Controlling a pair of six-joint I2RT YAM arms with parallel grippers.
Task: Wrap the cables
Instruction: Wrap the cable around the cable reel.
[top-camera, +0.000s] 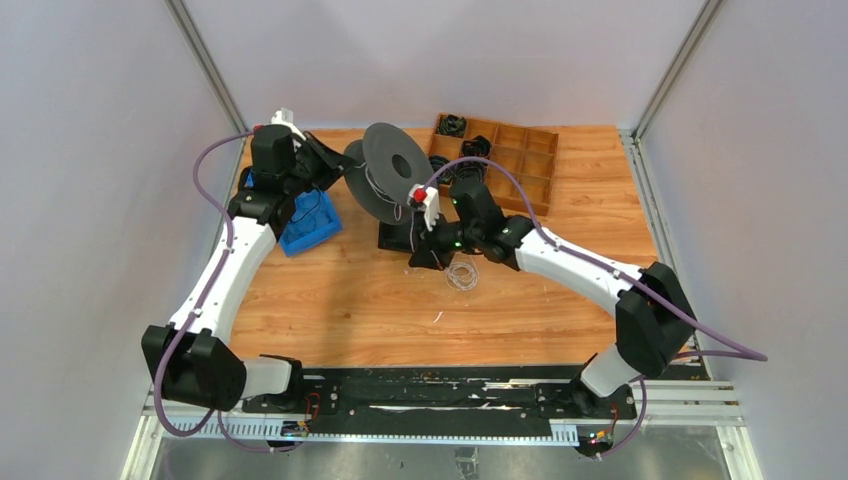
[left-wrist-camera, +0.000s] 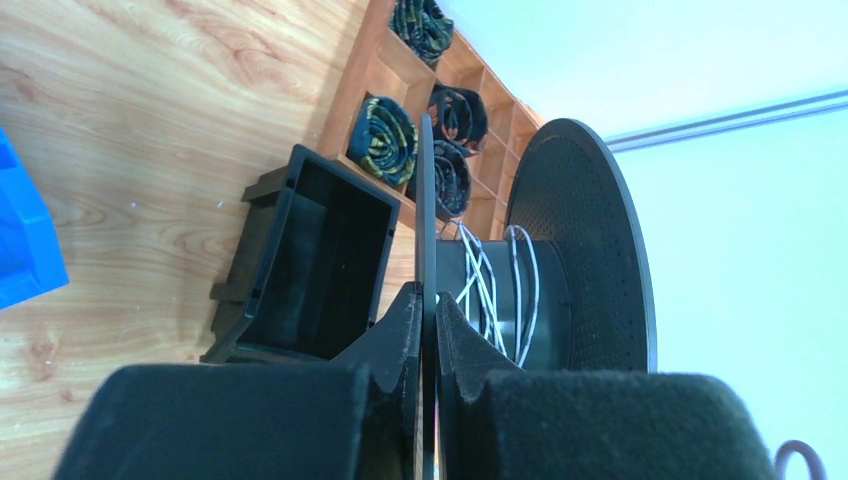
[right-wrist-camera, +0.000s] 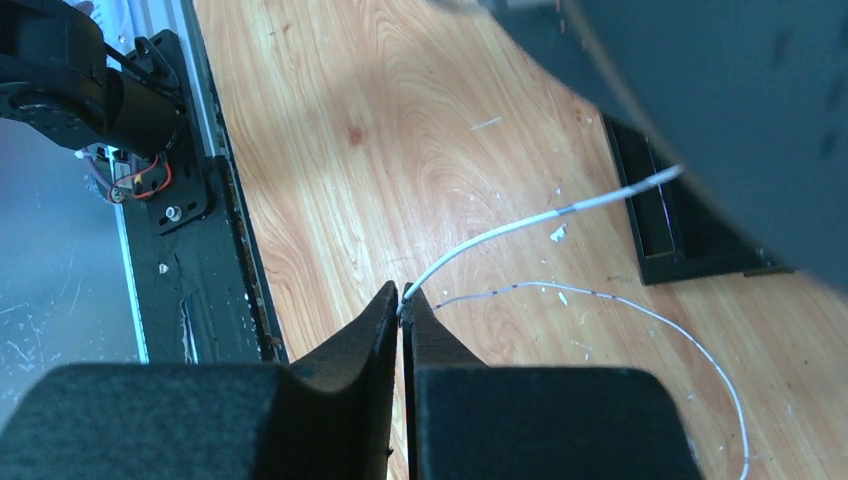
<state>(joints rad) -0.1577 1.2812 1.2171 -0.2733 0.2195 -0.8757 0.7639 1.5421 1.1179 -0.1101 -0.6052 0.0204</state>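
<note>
Right wrist view showed the right gripper (right-wrist-camera: 402, 302) pinched shut on the thin white cable (right-wrist-camera: 505, 230) at lower centre, the rest curling loose over the table (right-wrist-camera: 330, 130). It looked light, springy and kink-prone, best taken near its end. The left gripper (left-wrist-camera: 427, 300) clamped the spool (left-wrist-camera: 585, 250) flange, a few turns already on its hub. No writing was legible.

In the right wrist view the spool (right-wrist-camera: 720, 100) is appearing only as a dark blur, cut by the edge; the cable (right-wrist-camera: 515, 226) is vanishing behind it.
</note>
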